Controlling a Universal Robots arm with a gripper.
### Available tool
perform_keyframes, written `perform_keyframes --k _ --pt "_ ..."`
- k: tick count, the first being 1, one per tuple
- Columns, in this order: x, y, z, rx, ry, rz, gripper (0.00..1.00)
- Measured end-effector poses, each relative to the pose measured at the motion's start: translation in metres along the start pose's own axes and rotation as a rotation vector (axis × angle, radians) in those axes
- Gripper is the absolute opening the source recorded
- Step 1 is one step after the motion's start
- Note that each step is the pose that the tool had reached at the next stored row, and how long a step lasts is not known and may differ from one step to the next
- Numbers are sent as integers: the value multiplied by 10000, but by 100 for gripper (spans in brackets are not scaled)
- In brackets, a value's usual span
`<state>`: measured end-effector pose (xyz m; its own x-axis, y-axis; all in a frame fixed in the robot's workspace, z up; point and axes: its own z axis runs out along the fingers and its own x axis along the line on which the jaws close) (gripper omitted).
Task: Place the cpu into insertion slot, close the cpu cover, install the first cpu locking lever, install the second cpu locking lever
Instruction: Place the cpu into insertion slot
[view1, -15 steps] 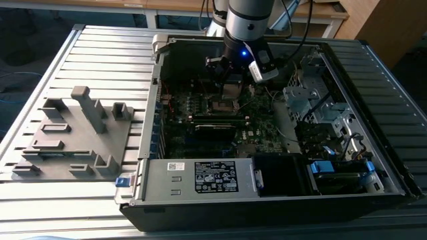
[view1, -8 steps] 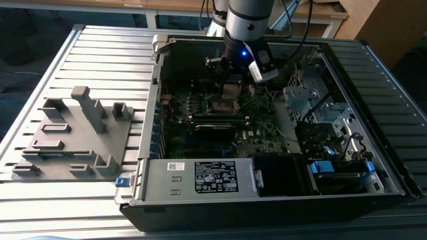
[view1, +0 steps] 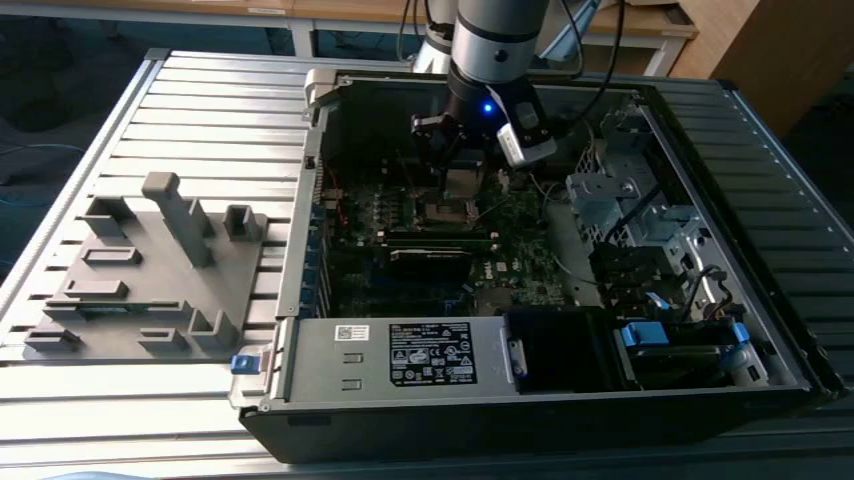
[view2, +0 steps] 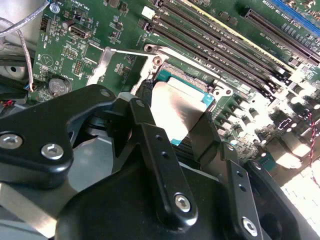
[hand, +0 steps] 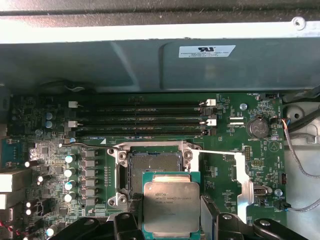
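Green motherboard (hand: 225, 170), flat silver-grey square cpu (hand: 171, 200)

- Gripper (view2: 174, 120): black fingers (view2: 150, 145) pressed against two opposite sides of the chip.
- Chip (view2: 177, 102): flat, silvery top, teal edge, held over the metal socket frame (view2: 158, 60).
- Memory slots (view2: 220, 45): long, black, just beyond the frame.
- Coin battery (view2: 59, 86): on the green board (view2: 95, 25).

Robotics laboratory or test workshop, as indicated by: a grey slatted aluminium bench top (view1: 200, 110), on which an opened black desktop computer case (view1: 534, 430) with a green motherboard (hand: 235, 165) is laid; a grey plastic fixture plate (view1: 147, 280) set beside it; a silver-and-black robot arm (view1: 497, 40) positioned over the case; light wooden furniture (view1: 754, 50) seen behind.
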<state>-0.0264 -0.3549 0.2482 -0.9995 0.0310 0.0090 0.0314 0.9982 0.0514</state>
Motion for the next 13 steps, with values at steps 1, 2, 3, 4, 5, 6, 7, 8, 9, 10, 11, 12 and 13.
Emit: perform_keyframes --k 1,2,3,4,5,6,7,8,9,10,11,12,13 --pt "0 0 3 0 0 0 54" --pt "0 0 4 2 0 0 54" --pt "0 0 5 2 1 0 54" --pt "0 0 6 2 0 0 54" --pt "0 0 9 0 -1 0 54" --pt "10 -1 10 0 0 0 54" --pt "10 -1 10 0 0 0 54" --pt "10 -1 10 1 0 0 54" --pt "11 -1 11 1 0 0 54" --pt "12 -1 14 -1 -1 0 54" --pt "12 -1 19 -3 -2 0 54" --pt "12 -1 22 -2 -1 0 54" --pt "13 -2 26 0 -1 1 54"
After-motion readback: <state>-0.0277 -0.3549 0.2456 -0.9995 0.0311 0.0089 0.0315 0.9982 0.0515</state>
